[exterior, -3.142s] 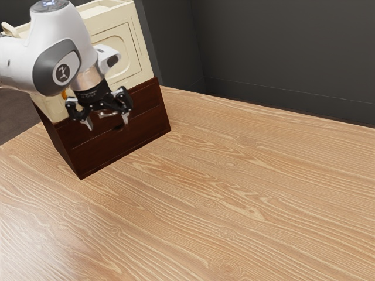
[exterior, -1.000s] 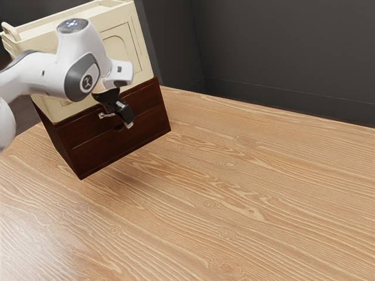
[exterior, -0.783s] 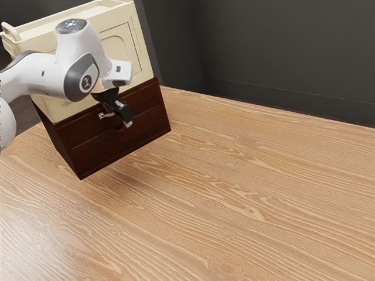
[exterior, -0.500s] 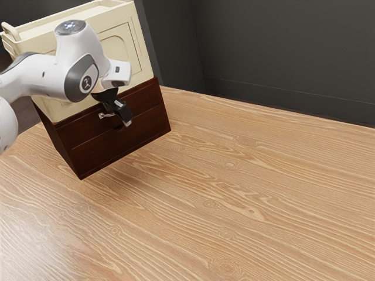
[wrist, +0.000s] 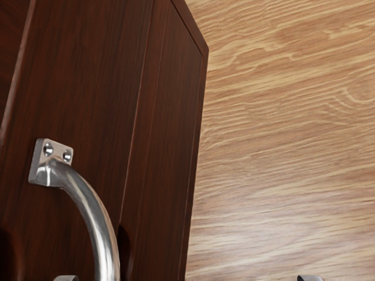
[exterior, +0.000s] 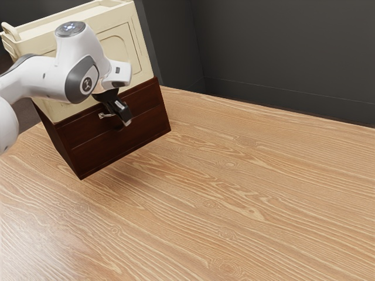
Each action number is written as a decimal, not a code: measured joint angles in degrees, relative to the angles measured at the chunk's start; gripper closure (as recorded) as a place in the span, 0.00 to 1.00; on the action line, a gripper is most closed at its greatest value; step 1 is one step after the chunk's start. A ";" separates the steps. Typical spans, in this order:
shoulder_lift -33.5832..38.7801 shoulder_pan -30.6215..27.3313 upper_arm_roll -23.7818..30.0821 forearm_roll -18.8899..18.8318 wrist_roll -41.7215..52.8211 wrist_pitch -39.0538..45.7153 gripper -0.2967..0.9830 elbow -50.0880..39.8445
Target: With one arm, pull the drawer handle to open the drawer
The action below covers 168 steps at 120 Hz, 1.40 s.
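Worktop (exterior: 234,193) carries a dark brown cabinet (exterior: 120,137) with a cream upper section (exterior: 126,61). If the cabinet isn't fixed, a hard pull could drag the whole body over the wood or tip it forward, drawer still shut. Arm (exterior: 38,76) comes in from the exterior view's left, wrist bent close to the front; pulling along a skewed line likely loads the joint sideways, so the drawer (exterior: 88,130) may bind on its runners. Drawer looks flush, not opened. Metal handle (wrist: 96,208) is on its front, right at the hand, bar bowed outward. Fingers (exterior: 123,112) are spread wide, nothing pinched; in the wrist view the bar runs between the tips, much nearer one than the other. Contact can't be confirmed. Main risk: backing off before closing, and the hand comes away empty. Off-center closing is next: the near finger probably meets the bar first and shoves it sideways, wrenching the grasp. Too shallow, and the smooth curved metal may slide out under load; too deep, and the tips could jam on the drawer face. Needs centering, then a firm close, then a straight, slow pull.
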<state>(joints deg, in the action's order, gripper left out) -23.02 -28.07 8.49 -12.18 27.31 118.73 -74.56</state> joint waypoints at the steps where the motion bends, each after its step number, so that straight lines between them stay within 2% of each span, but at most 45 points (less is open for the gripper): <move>1: 0.01 0.00 -0.01 0.00 -0.06 0.01 0.45 -0.01; 22: 0.12 0.09 -0.10 -0.24 -1.56 0.13 0.58 -0.30; 40: 0.26 0.14 -0.13 -0.27 -2.55 0.37 0.63 -0.74; 101: 2.39 0.89 -0.24 -0.38 -5.05 2.87 0.69 -5.01; 127: 4.05 1.02 -0.19 -1.61 -6.64 4.65 0.77 -7.86; 168: 5.77 2.03 -0.32 -0.88 -8.38 6.56 0.72 -10.29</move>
<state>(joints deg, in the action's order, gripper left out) -17.25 -26.04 8.17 -13.06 18.92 125.29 -84.85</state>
